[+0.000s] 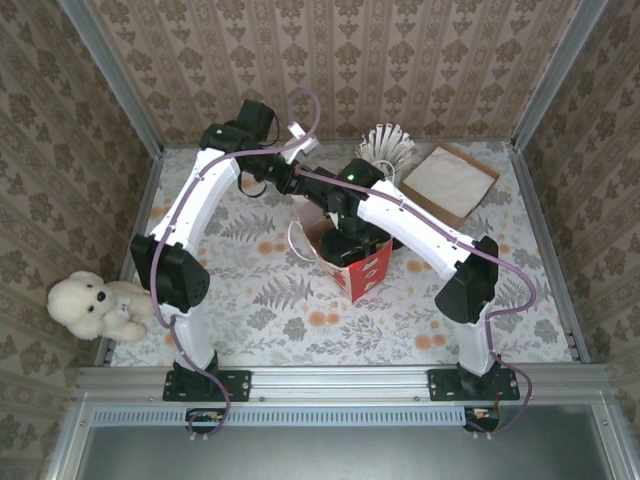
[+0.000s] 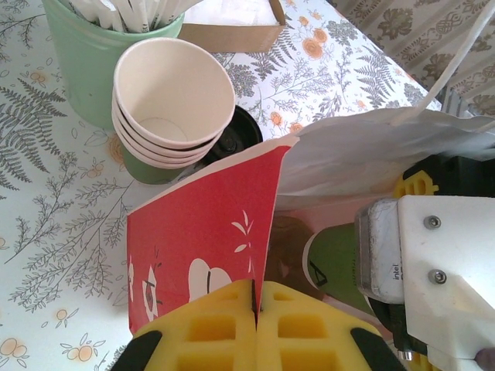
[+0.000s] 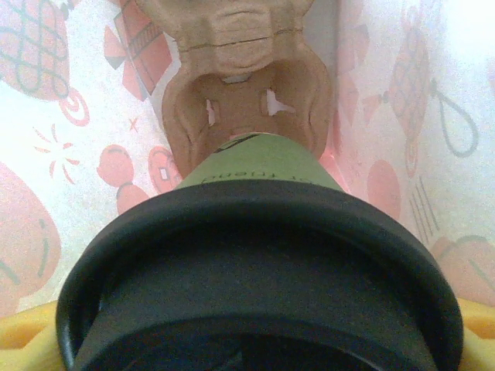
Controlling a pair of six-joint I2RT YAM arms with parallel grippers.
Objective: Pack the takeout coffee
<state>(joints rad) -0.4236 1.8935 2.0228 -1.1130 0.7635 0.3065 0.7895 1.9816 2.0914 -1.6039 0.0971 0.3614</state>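
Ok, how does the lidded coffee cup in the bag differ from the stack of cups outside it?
The takeout coffee wears a black lid; the stack of cups is lidless, cream insides showing. The takeout coffee is a single cup down inside the red-and-white paper bag; the stack of cups is several nested together, standing outside the bag. Both have green outer walls.

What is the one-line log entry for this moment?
stage: packing | left gripper: shut on bag rim | right gripper: grips coffee cup inside bag, above cardboard carrier
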